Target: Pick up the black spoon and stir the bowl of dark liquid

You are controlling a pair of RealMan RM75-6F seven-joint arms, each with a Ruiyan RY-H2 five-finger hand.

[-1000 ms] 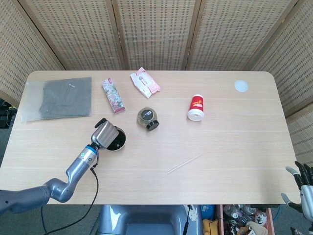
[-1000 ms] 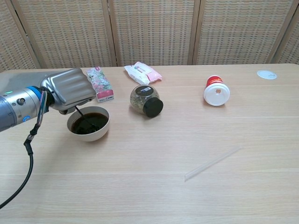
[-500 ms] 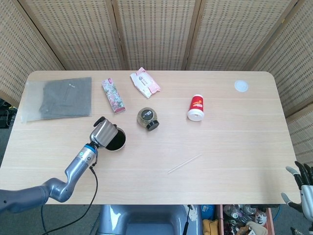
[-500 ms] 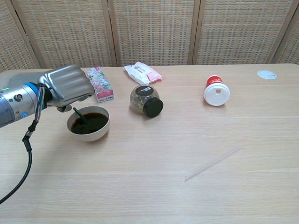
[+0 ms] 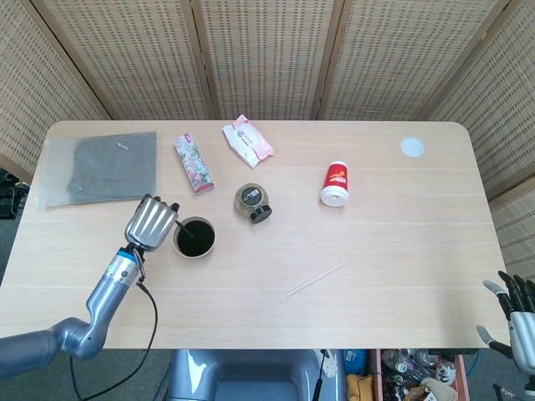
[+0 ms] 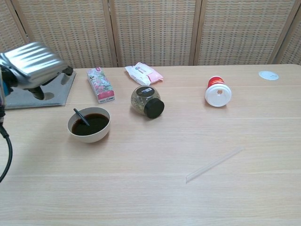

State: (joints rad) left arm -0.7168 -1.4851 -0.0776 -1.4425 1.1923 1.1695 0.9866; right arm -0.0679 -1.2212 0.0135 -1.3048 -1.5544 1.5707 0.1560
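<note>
A white bowl of dark liquid stands on the left half of the table. The black spoon rests in it, its handle leaning on the left rim. My left hand hovers just left of the bowl, raised above the table, with its fingers spread and nothing in them. It is apart from the spoon. My right hand shows only in the head view, low beyond the table's near right corner, with its fingers apart and holding nothing.
A dark-lidded jar lies right of the bowl. Behind are a floral box, a pink wipes pack, a grey pouch, a tipped red cup and a white disc. A clear straw lies centre-front.
My left hand has let go of the spoon and drawn away to the left and upward. The spoon stays in the bowl, leaning on the left rim.
</note>
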